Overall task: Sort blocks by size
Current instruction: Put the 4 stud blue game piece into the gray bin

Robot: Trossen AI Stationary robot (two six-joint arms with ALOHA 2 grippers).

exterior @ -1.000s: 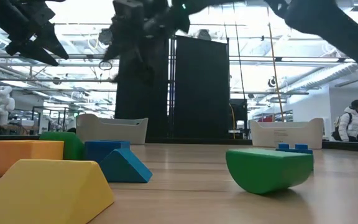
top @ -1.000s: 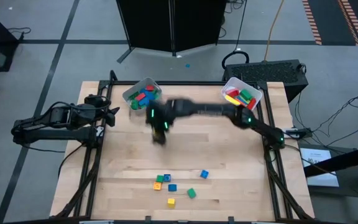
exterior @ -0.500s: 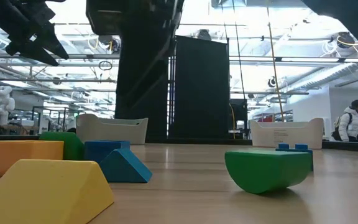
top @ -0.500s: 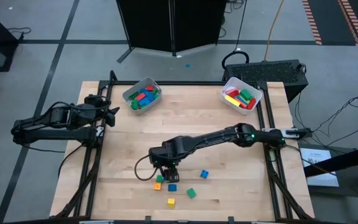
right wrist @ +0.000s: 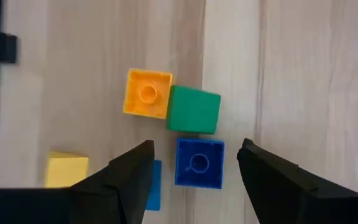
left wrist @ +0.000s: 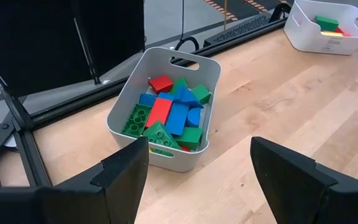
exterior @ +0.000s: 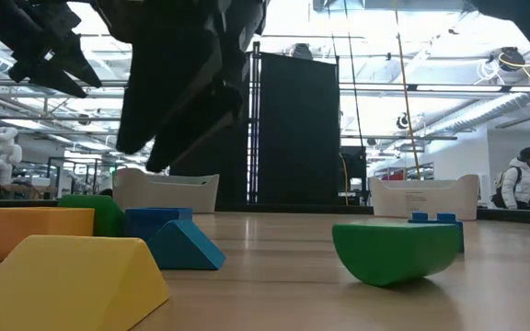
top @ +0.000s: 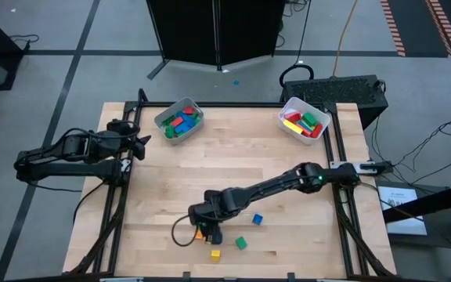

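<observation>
Down near the front edge of the pale wooden counter (top: 288, 180), our right hand (right wrist: 191, 165) hangs over the small cluster of loose toy blocks. Its two dark fingers (right wrist: 129, 177) stand parted with nothing between them, straddling a dark blue square studded block (right wrist: 199, 163). Touching that block's far side sits a plain green cube (right wrist: 194, 109), and an orange square studded block (right wrist: 148, 93) lies against the green cube's side. A lighter blue block (right wrist: 155, 193) shows partly behind one finger, just beside the dark blue one, and a yellow block (right wrist: 67, 169) lies a little apart from the group.

From above, the right arm hides most of that cluster; a yellow cube (top: 215, 254) and a small green block (top: 241, 244) sit close to the front edge, and a lone blue cube (top: 257, 219) lies a little further in.

Our left hand (left wrist: 197, 177) waits at the counter's left edge, its fingers spread wide and empty, facing the white plastic bin (top: 163, 119) near the back left corner, which holds red, blue and green blocks (left wrist: 169, 115). A second white plastic bin (top: 288, 106) near the back right corner holds red, green and yellow blocks (top: 304, 123).
</observation>
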